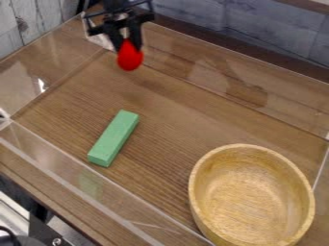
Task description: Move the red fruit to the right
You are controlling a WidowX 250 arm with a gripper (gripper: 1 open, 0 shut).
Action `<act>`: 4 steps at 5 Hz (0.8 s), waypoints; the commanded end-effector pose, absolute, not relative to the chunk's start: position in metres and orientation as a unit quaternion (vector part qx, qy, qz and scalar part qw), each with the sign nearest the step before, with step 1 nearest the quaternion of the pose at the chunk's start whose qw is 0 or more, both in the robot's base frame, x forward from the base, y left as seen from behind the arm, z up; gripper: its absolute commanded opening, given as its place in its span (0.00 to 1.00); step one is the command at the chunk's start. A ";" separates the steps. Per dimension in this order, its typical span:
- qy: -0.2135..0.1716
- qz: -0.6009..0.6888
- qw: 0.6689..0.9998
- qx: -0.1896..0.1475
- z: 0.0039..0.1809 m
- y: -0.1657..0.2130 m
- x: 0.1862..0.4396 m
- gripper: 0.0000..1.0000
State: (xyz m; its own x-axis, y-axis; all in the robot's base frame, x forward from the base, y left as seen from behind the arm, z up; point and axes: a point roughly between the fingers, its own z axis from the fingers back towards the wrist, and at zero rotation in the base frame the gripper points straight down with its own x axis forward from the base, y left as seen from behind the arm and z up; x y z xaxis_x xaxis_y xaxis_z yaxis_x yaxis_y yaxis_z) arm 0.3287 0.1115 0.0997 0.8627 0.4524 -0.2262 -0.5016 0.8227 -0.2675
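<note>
Strawberry [129,59] is up off the table right now, hanging from my gripper [126,44] near the top edge of the view, left of centre. I see the black fingers [137,38] pinched in tight on the upper part of the red fruit, with the rounded red body poking out below them. The gripper points steeply down, and the arm above it runs out of frame at the top.

Under the fruit I have the wood-grain tabletop [193,115], boxed in by clear acrylic walls [52,154] that catch some glare along the near and left sides. The fruit sits over the far left part of that enclosure, close to the back wall.

Green rectangular block [113,137] lies flat on the wood, angled diagonally, well apart from the fruit and nearer to me. Wooden bowl [252,197] sits in the near right corner, upright, nothing inside it that I can see, and well apart from both the block and the gripper.
</note>
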 end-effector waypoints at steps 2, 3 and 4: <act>0.054 0.084 0.984 -0.145 0.139 0.022 0.341 0.00; 0.065 0.057 0.987 -0.136 0.127 -0.021 0.337 0.00; 0.077 0.050 0.988 -0.123 0.107 -0.045 0.334 0.00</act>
